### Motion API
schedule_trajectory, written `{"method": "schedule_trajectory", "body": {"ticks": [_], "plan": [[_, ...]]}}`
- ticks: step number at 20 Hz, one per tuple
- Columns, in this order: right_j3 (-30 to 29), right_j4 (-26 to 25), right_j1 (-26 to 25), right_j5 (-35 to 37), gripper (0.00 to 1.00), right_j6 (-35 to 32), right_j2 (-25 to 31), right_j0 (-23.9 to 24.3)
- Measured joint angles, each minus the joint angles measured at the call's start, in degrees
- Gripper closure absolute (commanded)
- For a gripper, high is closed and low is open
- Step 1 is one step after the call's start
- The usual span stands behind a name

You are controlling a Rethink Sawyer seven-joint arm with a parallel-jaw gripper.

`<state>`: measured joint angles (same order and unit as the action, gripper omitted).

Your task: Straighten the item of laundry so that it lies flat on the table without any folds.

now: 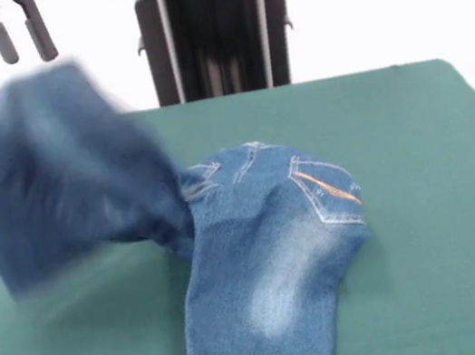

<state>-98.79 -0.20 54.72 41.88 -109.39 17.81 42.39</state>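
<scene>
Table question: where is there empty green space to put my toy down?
The table is bare on the picture's right, from the jeans out to the edge, and along the far strip by the pedestal. The picture's left is crowded: a blurred jeans leg is raised there, under the open gripper.

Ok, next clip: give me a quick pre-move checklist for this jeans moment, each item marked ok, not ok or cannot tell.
1. Gripper empty and open: ok, fingers apart, above the cloth.
2. Jeans flat on the table: not ok, bunched at the waist.
3. One leg settled: not ok, it is blurred and raised at the picture's left.
4. Other leg straight: cannot tell, it runs off the bottom edge.
5. Jeans fully on the table: cannot tell, the raised leg reaches the left edge.
</scene>
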Motion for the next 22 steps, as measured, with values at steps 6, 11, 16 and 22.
{"method": "schedule_trajectory", "body": {"ticks": [6, 11, 16, 22], "plan": [[0.0, 0.0, 0.0, -1.3, 0.00, 0.0, 0.2, 0.0], [0.0, 0.0, 0.0, -1.9, 0.00, 0.0, 0.6, 0.0], [0.0, 0.0, -0.1, -2.5, 0.00, 0.0, 1.2, 0.0], [-0.1, -0.1, -0.1, -3.7, 0.00, 0.0, 1.2, -0.1]]}}
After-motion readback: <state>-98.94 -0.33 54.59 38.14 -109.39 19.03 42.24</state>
